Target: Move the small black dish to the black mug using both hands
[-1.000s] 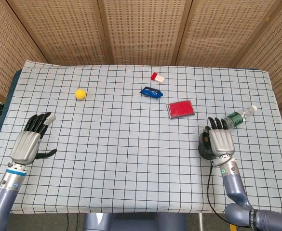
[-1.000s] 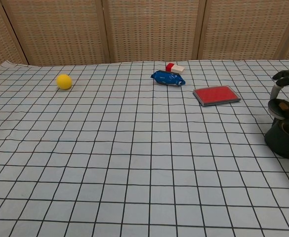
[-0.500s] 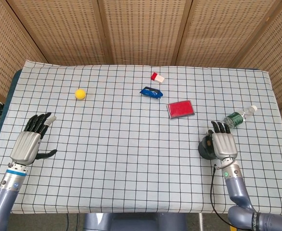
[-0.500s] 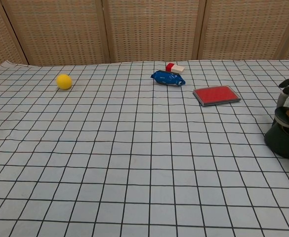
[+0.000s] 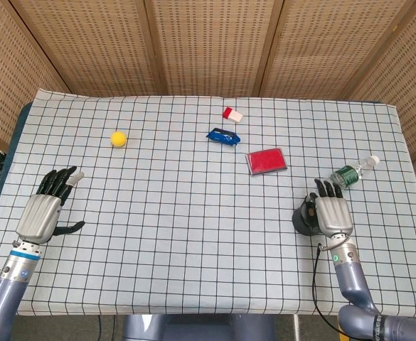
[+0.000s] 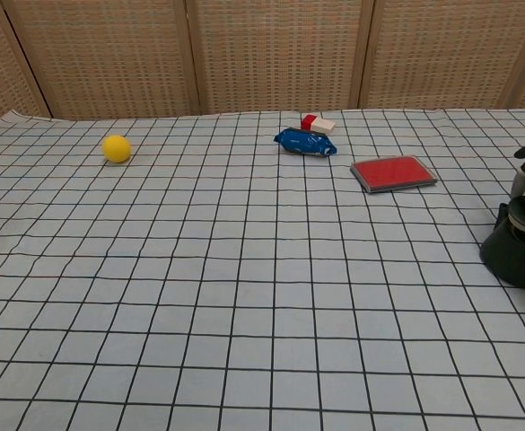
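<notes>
Right hand [image 5: 333,216] covers a dark item [image 5: 304,220] near table's right edge; grasp can't be told. Left hand [image 5: 43,213] released, idle. Mug unidentified; transfer appears pending.

It looked like a robot test room, not a home: a table [image 5: 193,213] under a black-gridded white cloth stood boxed in by woven wicker screens [image 5: 208,42], with unrelated odds like a yellow ball [image 5: 119,138] and a red pad [image 5: 267,160] scattered about.
</notes>
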{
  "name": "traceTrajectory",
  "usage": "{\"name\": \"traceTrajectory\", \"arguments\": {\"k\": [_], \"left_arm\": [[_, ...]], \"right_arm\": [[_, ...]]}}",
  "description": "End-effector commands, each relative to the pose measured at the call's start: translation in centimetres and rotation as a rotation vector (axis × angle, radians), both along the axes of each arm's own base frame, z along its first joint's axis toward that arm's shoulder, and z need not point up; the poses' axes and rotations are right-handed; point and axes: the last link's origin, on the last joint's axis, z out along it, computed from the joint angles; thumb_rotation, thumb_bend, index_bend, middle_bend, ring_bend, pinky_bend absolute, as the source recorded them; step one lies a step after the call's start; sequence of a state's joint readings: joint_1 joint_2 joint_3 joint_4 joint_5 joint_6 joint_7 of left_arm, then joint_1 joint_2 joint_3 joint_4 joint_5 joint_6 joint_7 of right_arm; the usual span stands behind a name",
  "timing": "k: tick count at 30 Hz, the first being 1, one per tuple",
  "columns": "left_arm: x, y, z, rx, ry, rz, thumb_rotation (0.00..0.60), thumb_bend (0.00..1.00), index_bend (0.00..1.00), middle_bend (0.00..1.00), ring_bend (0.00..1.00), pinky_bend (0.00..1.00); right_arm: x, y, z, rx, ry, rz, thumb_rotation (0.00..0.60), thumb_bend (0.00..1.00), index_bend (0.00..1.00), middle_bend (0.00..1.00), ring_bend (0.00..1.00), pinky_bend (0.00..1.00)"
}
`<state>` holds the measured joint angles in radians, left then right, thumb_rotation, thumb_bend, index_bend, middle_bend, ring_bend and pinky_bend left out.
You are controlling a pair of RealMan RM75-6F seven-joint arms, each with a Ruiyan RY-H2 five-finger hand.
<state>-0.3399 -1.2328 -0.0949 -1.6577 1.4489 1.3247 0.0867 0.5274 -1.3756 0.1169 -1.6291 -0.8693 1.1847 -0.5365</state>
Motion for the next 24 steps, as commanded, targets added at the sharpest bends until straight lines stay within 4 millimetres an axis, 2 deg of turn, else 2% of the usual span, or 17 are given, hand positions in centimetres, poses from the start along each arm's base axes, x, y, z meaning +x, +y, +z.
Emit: {"name": "traceTrajectory", "arguments": {"k": [1,9,14,22,24], "left_arm": [[0.0,0.0,0.0,0.000,0.001,-0.001,0.600,0.12,0.09,0.00,0.00,0.00],[0.0,-0.1,0.0,-0.001,0.001,-0.001,0.600,0.12,0.09,0.00,0.00,0.00],[0.0,-0.1,0.0,-0.003,0.001,-0.003,0.600,0.12,0.09,0.00,0.00,0.00],[0.0,-0.1,0.1,-0.002,0.000,-0.003,0.600,0.12,0.09,0.00,0.00,0.00],[0.0,-0.1,0.1,-0.004,0.001,-0.003,0.600,0.11,0.09,0.00,0.00,0.00]], "right_arm": [[0.0,0.1,0.1,0.006,0.000,-0.004,0.600,0.41,0.41,0.07,0.00,0.00],[-0.3,0.4,0.3,0.016,0.003,-0.015,0.600,0.36,0.30,0.01,0.00,0.00],[-0.4,0.4,0.3,0.016,-0.004,-0.018,0.600,0.34,0.26,0.00,0.00,0.00],[0.0,1.3,0.5,0.012,-0.012,0.001,0.600,0.33,0.24,0.00,0.00,0.00],[0.2,1.7,0.4,0.018,-0.013,0.007,0.600,0.36,0.25,0.00,0.00,0.00]]}}
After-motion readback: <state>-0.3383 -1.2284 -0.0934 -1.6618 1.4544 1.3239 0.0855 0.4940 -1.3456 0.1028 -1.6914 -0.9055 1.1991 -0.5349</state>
